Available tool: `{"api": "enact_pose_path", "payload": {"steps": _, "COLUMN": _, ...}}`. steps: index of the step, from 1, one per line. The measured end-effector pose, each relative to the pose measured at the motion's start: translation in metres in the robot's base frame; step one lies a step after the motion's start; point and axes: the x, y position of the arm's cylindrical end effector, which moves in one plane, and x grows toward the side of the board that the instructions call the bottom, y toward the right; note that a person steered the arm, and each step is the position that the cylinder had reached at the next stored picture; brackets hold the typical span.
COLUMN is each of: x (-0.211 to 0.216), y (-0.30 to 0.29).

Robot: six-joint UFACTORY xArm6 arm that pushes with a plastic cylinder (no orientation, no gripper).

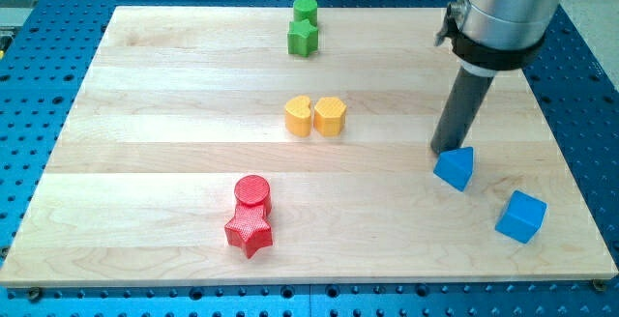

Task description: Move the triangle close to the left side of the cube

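Already my tip (441,150) touches the blue triangle (455,168) at its upper-left edge; being a bare rod, it has no fingers to open or close. The triangle sits up and to the view's left of the blue cube (521,216), near but apart. Judging by that gap, the closing push remains. Other blocks lie well away.

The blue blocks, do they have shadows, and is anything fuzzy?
In the camera view, the blue triangle and blue cube cast only faint, soft shadows on the wooden board; both look sharp, and my tip beside the triangle is crisp too.
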Motion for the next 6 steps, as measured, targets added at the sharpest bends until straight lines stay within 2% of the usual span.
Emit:
{"api": "enact_pose_path", "payload": {"steps": 1, "x": 0.05, "y": -0.027}}
{"api": "enact_pose_path", "payload": {"steps": 2, "x": 0.083, "y": -0.018}}
{"api": "enact_pose_path", "payload": {"steps": 3, "x": 0.096, "y": -0.07}}
{"api": "enact_pose_path", "payload": {"steps": 4, "x": 0.102, "y": -0.029}}
{"api": "enact_pose_path", "payload": {"steps": 6, "x": 0.07, "y": -0.023}}
